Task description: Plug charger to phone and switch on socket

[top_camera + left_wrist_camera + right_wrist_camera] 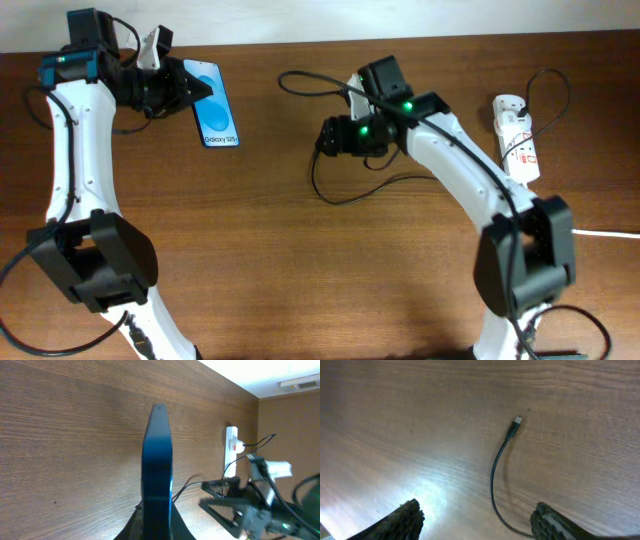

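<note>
The phone [216,106], light blue screen with "Galaxy S25+" text, is at the back left. In the left wrist view it shows edge-on [157,455]. My left gripper [182,90] [157,522] is shut on its left side. The charger cable [335,198] curls on the table mid-centre. Its connector tip [517,421] lies free on the wood ahead of my right gripper [326,137] [476,510]. That gripper is open and empty, with the cable running between its jaws. The white socket [517,135] [230,447] lies at the back right with a plug [239,446] in it.
The socket's thick white cord [600,233] runs off the right edge. A black cable loop [300,80] lies behind the right arm. The right arm shows in the left wrist view [240,505], to the right of the phone.
</note>
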### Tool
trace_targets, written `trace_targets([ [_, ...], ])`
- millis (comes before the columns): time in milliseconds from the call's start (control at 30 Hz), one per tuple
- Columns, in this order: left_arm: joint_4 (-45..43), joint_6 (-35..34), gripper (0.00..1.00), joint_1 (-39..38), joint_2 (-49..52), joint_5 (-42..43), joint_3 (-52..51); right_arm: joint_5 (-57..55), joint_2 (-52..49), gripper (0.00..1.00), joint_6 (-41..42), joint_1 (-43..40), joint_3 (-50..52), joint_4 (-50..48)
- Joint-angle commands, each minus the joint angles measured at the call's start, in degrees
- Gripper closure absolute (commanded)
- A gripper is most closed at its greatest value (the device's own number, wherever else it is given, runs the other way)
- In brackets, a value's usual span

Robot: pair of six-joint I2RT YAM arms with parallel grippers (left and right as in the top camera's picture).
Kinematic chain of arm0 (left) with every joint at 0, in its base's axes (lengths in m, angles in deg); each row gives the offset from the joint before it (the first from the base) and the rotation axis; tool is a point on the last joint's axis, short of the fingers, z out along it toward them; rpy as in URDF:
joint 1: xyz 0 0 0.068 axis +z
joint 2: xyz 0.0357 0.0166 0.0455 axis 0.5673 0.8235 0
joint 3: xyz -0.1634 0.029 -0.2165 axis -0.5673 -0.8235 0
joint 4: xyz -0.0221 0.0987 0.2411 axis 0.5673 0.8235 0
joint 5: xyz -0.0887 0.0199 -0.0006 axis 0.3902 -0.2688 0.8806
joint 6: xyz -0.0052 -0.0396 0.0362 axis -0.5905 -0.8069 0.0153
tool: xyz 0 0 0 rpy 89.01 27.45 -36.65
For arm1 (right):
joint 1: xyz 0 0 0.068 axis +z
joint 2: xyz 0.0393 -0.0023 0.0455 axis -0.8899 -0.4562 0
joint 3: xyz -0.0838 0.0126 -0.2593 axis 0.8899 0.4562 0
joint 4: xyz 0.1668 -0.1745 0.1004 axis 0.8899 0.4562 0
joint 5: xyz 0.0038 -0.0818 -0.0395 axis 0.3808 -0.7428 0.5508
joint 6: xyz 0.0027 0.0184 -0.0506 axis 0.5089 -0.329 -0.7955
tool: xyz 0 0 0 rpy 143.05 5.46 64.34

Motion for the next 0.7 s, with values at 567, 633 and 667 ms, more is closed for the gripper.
trace_targets([
  [567, 0.1, -0.4, 1.00, -0.6, -0.5, 1.1, 0.2, -3.7, -18.7, 0.80, 19.2, 4.1, -1.6, -13.1],
  [633, 0.1, -0.4, 1.00, -0.6, -0.5, 1.1, 0.2, -3.9, -18.7, 0.81, 19.3, 4.1, -1.3, -13.1],
  [667, 0.1, -0.4, 1.00, -0.6, -0.5, 1.1, 0.2, -4.4, -18.6, 0.81, 19.4, 4.1, -0.9, -13.2],
])
